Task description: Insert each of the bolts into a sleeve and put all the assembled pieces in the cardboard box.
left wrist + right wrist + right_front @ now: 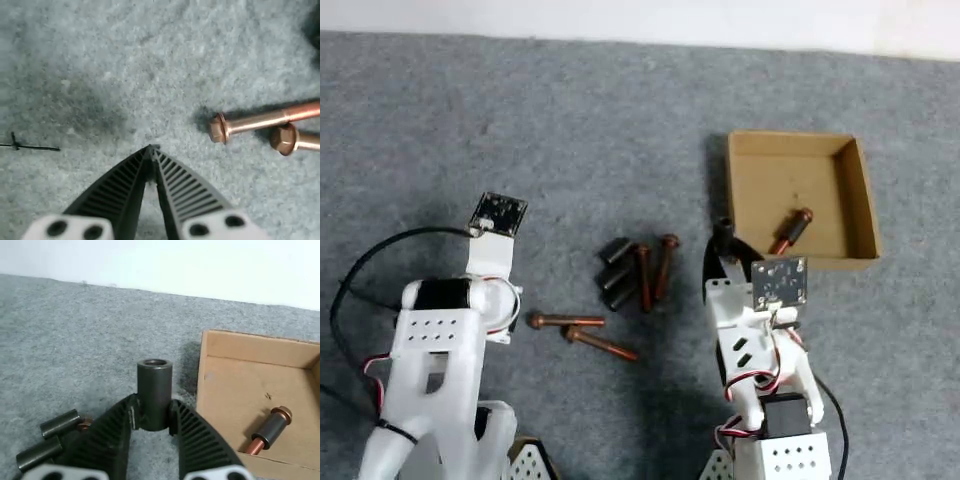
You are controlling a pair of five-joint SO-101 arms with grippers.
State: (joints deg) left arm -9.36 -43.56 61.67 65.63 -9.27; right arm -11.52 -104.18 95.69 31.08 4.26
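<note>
The right fingers (200,435) clamp a dark sleeve (154,387), held upright just beside the cardboard box (250,347). An assembled piece (267,432), a bolt in its sleeve, lies inside the box. The left fingers (120,187) are pressed together and empty, over the grey bench (100,60) near two loose bolts (252,122). Between the arms lie two other bolts (666,265) touching some spare sleeves (616,250).
</note>
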